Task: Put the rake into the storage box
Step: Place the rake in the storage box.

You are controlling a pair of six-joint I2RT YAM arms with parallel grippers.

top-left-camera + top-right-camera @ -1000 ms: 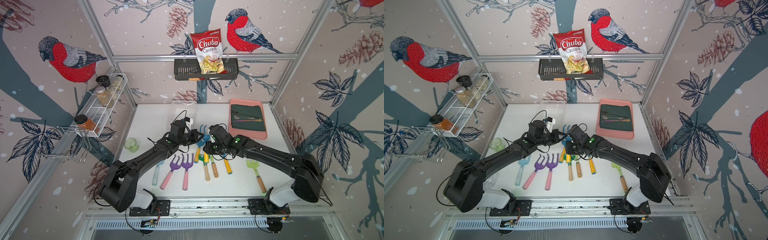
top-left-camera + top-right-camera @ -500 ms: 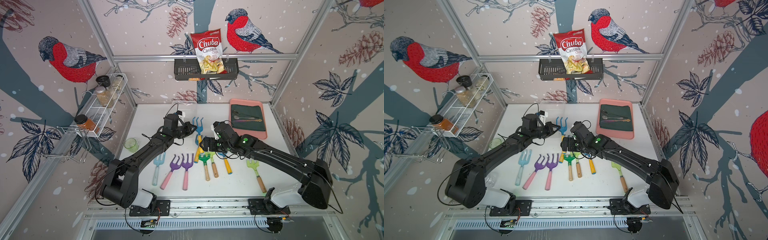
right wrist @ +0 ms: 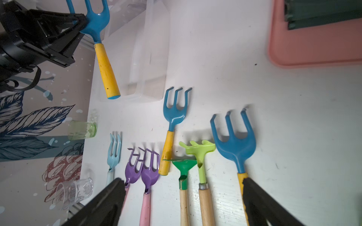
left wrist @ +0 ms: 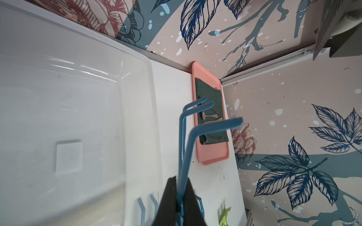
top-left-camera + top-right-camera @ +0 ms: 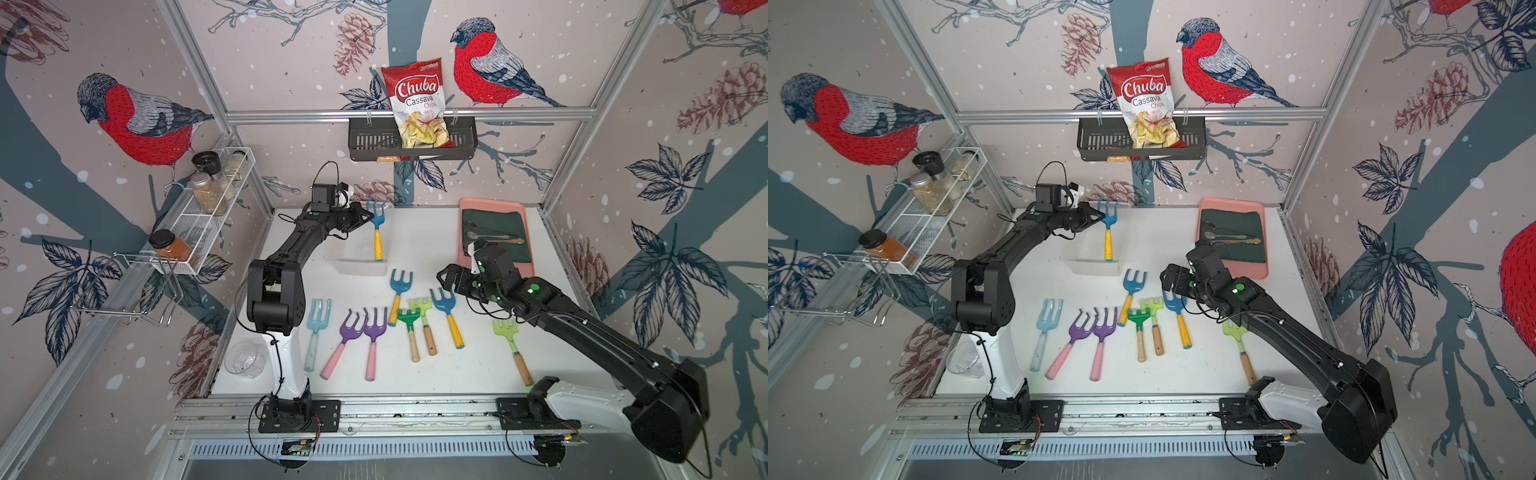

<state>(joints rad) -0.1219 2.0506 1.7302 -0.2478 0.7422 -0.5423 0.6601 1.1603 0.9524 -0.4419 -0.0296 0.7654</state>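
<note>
Since the right fingers (image 3: 109, 199) have just opened wide and drawn back to centre right, the rake (image 5: 377, 232) hangs from the left fingers (image 5: 359, 218) alone, pinched at its head, above the storage box (image 5: 360, 272) in the upper middle, ready for lowering in.

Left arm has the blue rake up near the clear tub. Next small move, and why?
Probably lower the left gripper slowly: it is shut on the blue-headed, yellow-handled plastic rake, which hangs handle-down, apparently over the clear rectangular plastic storage box, not yet resting inside.
</note>
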